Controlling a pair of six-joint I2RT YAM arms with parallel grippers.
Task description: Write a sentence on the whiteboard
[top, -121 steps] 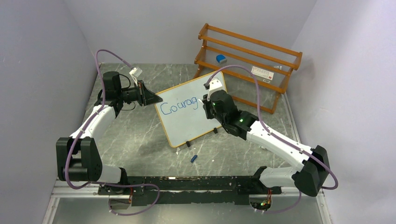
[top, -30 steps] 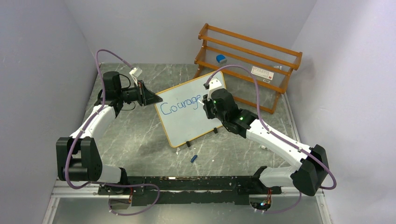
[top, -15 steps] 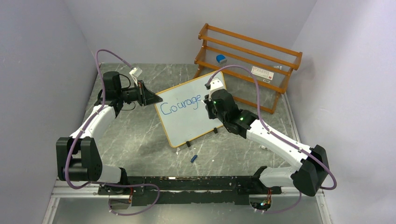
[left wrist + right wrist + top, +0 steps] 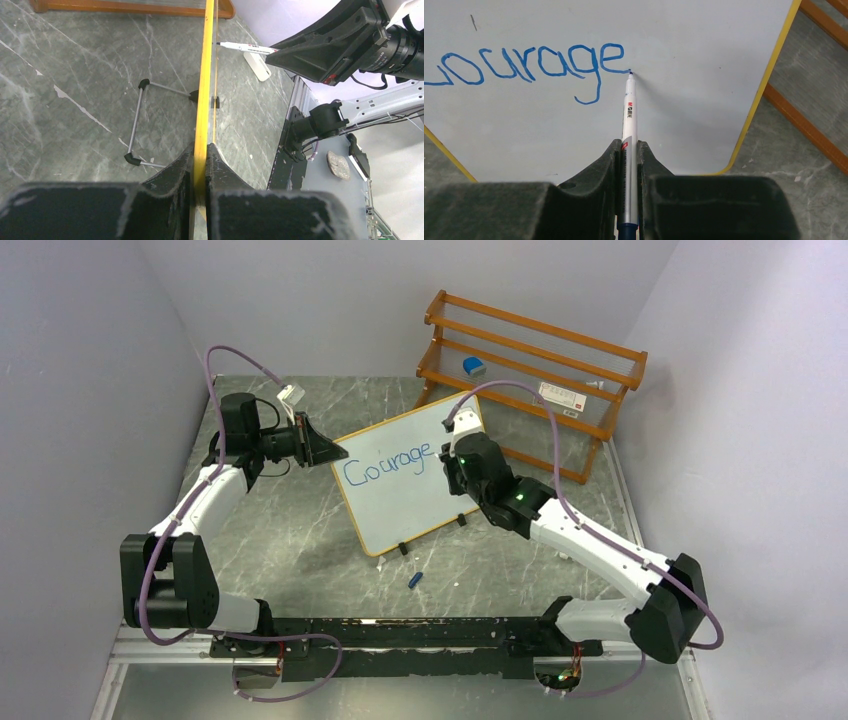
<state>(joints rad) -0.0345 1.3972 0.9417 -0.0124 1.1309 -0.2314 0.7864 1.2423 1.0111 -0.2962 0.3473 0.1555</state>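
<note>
The whiteboard (image 4: 395, 502) stands tilted on small black clip feet in the middle of the table. Blue writing (image 4: 388, 462) on it reads "Courage"; it also shows in the right wrist view (image 4: 539, 62). My left gripper (image 4: 325, 448) is shut on the board's orange frame (image 4: 202, 115) at its left edge. My right gripper (image 4: 446, 462) is shut on a white marker (image 4: 629, 120), and the marker's tip touches the board just after the final "e". The marker also shows in the left wrist view (image 4: 247, 48).
An orange wooden rack (image 4: 530, 365) stands behind the board at the back right, with a blue item (image 4: 473, 366) and a white label (image 4: 560, 393) on it. A small blue marker cap (image 4: 415, 579) lies on the table in front of the board.
The writing has grown from "Courag" to "Courage". My right gripper has moved slightly right with the marker. My left gripper has not moved.
</note>
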